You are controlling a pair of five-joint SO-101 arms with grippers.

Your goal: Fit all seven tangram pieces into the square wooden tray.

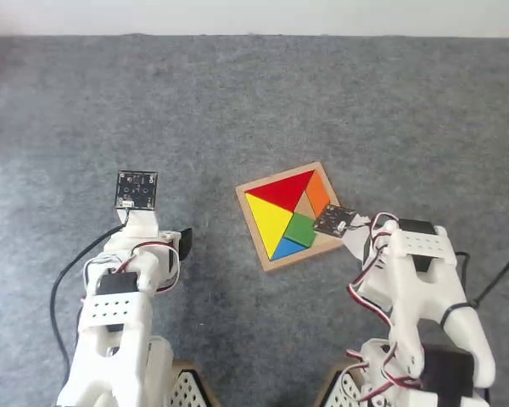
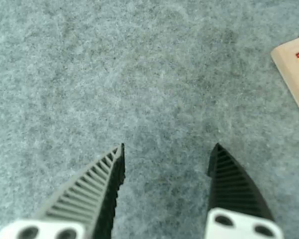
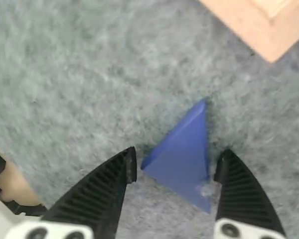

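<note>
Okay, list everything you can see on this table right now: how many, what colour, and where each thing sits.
felt cover: one, grey, across the table
wooden tray: one, pale wood, on the felt in front of the right arm
red triangle: one, red, in the tray
yellow triangle: one, yellow, in the tray beside the red one
orange piece: one, orange, in the tray
green square: one, green, in the tray
small blue triangle: one, blue, in the tray
loose blue triangle: one, blue, flat on the felt outside the tray, near its corner
left tool: one, black, open, over bare felt
right tool: one, black, open, astride the loose blue triangle
</note>
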